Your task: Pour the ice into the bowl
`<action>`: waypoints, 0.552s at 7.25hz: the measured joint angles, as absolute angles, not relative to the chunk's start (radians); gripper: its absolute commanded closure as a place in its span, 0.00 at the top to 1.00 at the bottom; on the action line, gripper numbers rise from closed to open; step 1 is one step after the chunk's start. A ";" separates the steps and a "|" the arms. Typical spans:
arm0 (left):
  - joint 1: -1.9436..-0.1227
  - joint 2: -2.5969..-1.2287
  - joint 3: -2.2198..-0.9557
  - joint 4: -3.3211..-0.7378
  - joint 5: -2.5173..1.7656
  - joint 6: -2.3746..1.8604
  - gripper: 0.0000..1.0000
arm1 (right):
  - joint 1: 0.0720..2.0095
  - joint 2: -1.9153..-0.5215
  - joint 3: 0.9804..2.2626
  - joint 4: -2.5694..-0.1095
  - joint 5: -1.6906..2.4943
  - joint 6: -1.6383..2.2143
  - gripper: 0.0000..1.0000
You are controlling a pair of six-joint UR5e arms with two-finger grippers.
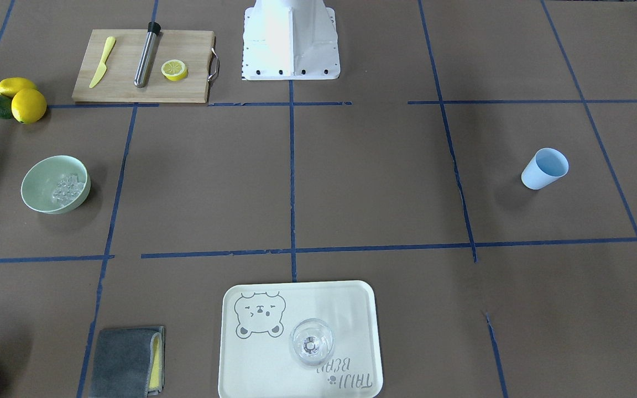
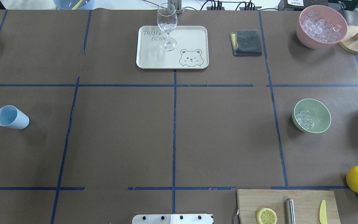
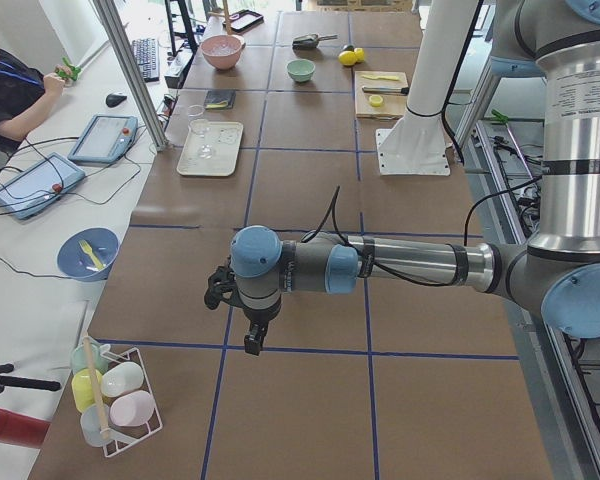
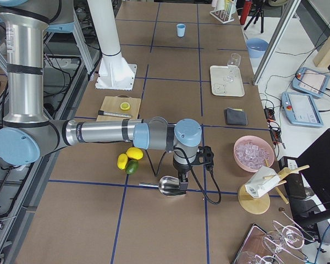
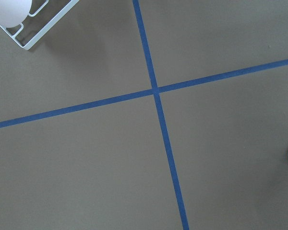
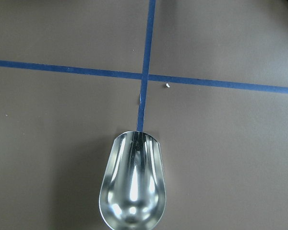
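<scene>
Ice [image 2: 304, 119] sits in bowl [image 2: 320, 109], empty scoop [image 6: 133, 187] just under right claw [image 4: 181, 184], not gripped; pour looks done.

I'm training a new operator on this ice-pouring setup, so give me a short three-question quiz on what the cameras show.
1. True or false: the metal scoop is full.
2. Pick one. The wine glass stands on: A) the cutting board, B) the tray, C) the grey cloth.
3. Fill in the blank: the mint-green bowl holds a small heap of ____.

Key: 1) False, it is empty. 2) B. 3) Ice cubes.
</scene>
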State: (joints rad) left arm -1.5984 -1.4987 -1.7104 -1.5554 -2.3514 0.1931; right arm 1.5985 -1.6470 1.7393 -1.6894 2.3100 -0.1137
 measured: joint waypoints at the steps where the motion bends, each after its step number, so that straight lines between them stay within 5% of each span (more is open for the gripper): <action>1: -1.598 -1.494 -1.712 -1.555 -2.351 0.193 1.00 | 1.598 -1.661 1.739 -1.689 2.309 -0.114 1.00; 4: -1.598 -1.489 -1.713 -1.559 -2.352 0.193 1.00 | 1.598 -1.673 1.738 -1.687 2.313 -0.113 1.00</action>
State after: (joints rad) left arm -1.5976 -1.4886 -1.7128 -1.5588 -2.3520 0.1929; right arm 1.5984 -1.6729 1.7385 -1.6873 2.3128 -0.1126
